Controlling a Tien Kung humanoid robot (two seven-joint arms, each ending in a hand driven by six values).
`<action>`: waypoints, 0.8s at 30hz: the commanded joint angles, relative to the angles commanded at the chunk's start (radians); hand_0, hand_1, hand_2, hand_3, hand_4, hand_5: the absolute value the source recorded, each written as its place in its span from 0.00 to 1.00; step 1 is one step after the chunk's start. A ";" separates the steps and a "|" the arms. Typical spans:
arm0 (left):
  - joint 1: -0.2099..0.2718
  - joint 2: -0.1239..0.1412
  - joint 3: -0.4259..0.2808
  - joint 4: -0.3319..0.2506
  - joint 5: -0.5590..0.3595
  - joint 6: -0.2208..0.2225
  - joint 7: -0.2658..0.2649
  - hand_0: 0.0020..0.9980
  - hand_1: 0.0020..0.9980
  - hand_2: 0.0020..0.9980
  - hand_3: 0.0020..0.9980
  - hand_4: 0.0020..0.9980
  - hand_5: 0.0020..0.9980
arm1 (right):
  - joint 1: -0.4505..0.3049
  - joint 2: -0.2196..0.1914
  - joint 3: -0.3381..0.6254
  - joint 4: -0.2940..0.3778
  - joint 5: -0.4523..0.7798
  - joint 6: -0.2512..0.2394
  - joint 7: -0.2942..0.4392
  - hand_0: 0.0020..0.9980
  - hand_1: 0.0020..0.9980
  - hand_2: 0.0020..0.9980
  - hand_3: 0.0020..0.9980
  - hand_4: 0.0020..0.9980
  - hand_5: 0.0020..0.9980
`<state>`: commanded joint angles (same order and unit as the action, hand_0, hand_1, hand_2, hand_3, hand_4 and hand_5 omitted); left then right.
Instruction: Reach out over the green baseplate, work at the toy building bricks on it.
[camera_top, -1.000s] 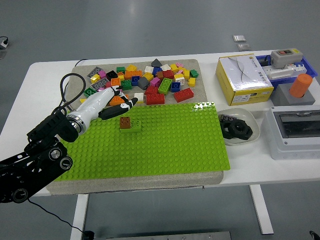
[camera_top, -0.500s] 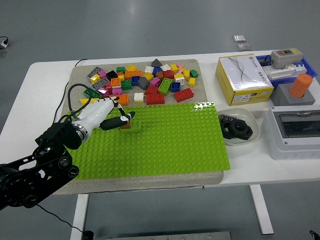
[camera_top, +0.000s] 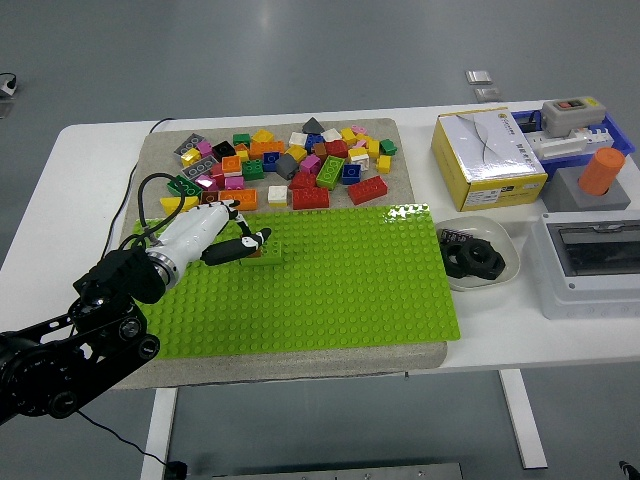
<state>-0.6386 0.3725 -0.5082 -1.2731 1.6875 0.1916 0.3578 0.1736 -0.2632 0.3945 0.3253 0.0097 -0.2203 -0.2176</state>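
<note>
A small stack of two toy bricks (camera_top: 266, 252), a brown one sitting on a lime-green one, stands on the flat studded green baseplate (camera_top: 340, 290) toward its far left, well clear of every other piece, so there is open room to work at it. The robot's left hand (camera_top: 212, 232), white-shelled with black fingers, reaches in low from the left and meets the stack on its left side; its dark fingertips (camera_top: 250, 242) are drawn close together and lie against the brown brick, covering part of it. Whether they actually pinch it or only press on it I cannot tell from here, though the narrow, pointed set of the fingers suggests a pinch aimed at lifting or seating the top brick. The black arm trails back to the lower left corner with a cable looping over it. Just beyond the baseplate's far edge, a loose heap of coloured bricks (camera_top: 290, 160) lies on the grey mat, close enough to serve as the supply. Farther right, off the mat, sit a yellow cardboard box (camera_top: 488, 158), a white dish holding black rings (camera_top: 474, 255), and a grey box with an orange cylinder (camera_top: 600, 172), all apart from the work. No right arm shows.
</note>
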 joint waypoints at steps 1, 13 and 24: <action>0.001 0.000 0.000 0.003 -0.002 0.001 -0.001 1.00 1.00 0.97 0.59 0.69 1.00 | 0.000 0.000 -0.001 0.000 0.002 0.000 0.001 0.68 0.67 0.69 0.77 0.90 0.96; 0.007 -0.011 0.009 0.022 -0.009 0.020 -0.011 1.00 1.00 0.97 0.59 0.68 1.00 | 0.000 0.002 -0.005 0.000 0.006 0.001 0.003 0.68 0.67 0.69 0.77 0.90 0.96; 0.016 -0.020 0.021 0.014 -0.003 0.026 -0.003 1.00 1.00 0.97 0.59 0.68 1.00 | -0.001 0.002 -0.007 0.000 0.011 0.000 0.005 0.68 0.67 0.69 0.77 0.90 0.96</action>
<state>-0.6230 0.3522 -0.4872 -1.2592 1.6848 0.2172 0.3551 0.1727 -0.2611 0.3874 0.3251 0.0203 -0.2201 -0.2127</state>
